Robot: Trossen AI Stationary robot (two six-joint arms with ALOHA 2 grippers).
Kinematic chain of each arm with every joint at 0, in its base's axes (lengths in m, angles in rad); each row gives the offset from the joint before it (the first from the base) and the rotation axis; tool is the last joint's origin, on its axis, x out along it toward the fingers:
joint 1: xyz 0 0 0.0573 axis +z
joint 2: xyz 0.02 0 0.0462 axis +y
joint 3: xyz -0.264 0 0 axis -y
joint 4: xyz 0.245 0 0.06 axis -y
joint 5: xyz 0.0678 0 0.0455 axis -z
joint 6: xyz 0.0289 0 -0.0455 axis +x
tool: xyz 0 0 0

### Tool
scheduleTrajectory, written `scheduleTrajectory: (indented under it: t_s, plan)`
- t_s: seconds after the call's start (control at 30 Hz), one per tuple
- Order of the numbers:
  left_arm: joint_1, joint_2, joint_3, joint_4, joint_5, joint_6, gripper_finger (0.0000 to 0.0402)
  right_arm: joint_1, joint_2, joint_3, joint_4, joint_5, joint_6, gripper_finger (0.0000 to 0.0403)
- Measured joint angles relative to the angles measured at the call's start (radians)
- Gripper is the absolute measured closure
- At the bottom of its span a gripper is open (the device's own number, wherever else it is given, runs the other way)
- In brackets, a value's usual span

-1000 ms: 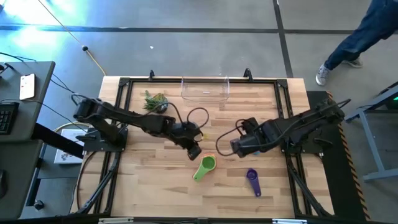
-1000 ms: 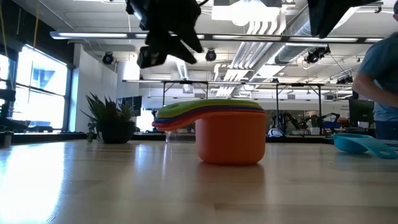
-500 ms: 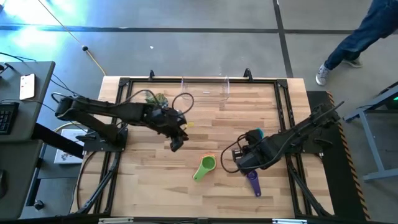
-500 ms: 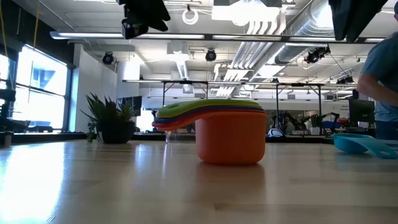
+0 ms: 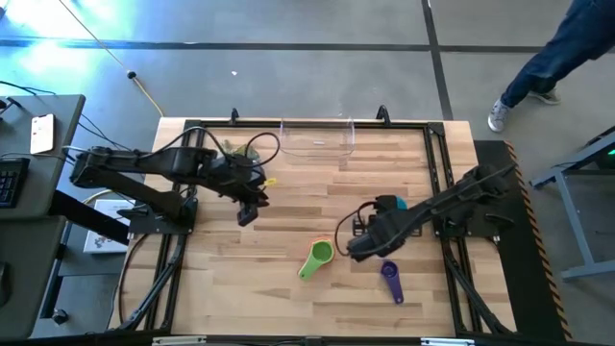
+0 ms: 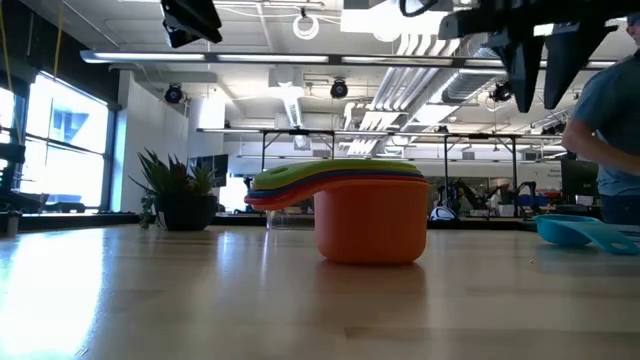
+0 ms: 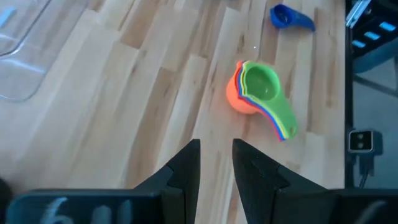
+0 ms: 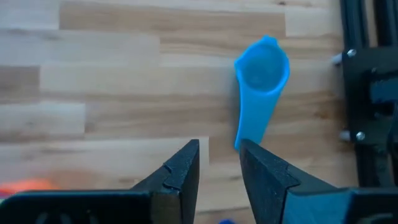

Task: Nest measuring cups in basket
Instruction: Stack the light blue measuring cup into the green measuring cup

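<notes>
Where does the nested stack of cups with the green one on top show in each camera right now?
High view: the stack lies at table centre, slightly toward the near edge.
Low view: the stack, orange cup outermost, fills the middle.
Left wrist view: the stack sits beyond the left gripper.
Right wrist view: not identifiable.
Shared landmark: the wooden table.

Orange cup [image 6: 371,225] under a green-topped rainbow stack [image 7: 264,96], blue cup [image 8: 260,84], purple cup [image 5: 390,280], pale striped wood table [image 5: 250,279]
</notes>
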Motion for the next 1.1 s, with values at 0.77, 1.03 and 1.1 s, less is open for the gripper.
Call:
scheduleTrajectory:
  t_s: [0.77, 1.03, 1.1]
  plan:
    - [0.047, -0.04, 0.0, -0.044, -0.135, 0.05, 0.0316, -0.247, -0.099, -0.407, 0.315, -0.096, -0.3, 0.0295]
    - [0.132, -0.04, 0.0, -0.04, -0.153, 0.064, 0.0316, -0.336, -0.099, -0.506, 0.42, -0.116, -0.404, 0.0295]
    - [0.153, -0.04, 0.0, -0.04, -0.153, 0.065, 0.0316, -0.355, -0.099, -0.521, 0.435, -0.116, -0.434, 0.0295]
